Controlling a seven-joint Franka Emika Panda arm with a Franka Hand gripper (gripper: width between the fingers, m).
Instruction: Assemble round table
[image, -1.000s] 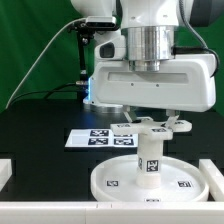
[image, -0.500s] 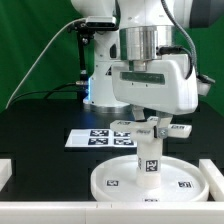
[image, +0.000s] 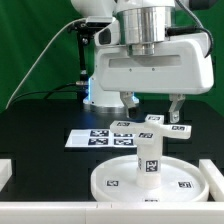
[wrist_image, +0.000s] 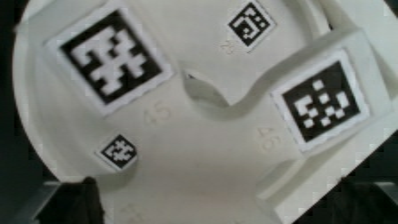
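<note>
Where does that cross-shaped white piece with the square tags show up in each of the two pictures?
Exterior view: the cross-shaped piece sits on top of the upright leg, just below the open claw.
Wrist view: the cross-shaped piece fills most of the picture, seen close from above.
Shared landmark: the round disc, which also shows behind the cross in the wrist view.

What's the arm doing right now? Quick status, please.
Gripper open, holding nothing, above the parts. Cross-shaped base sits atop the leg, leg upright on the round disc. Nothing in the way.
</note>
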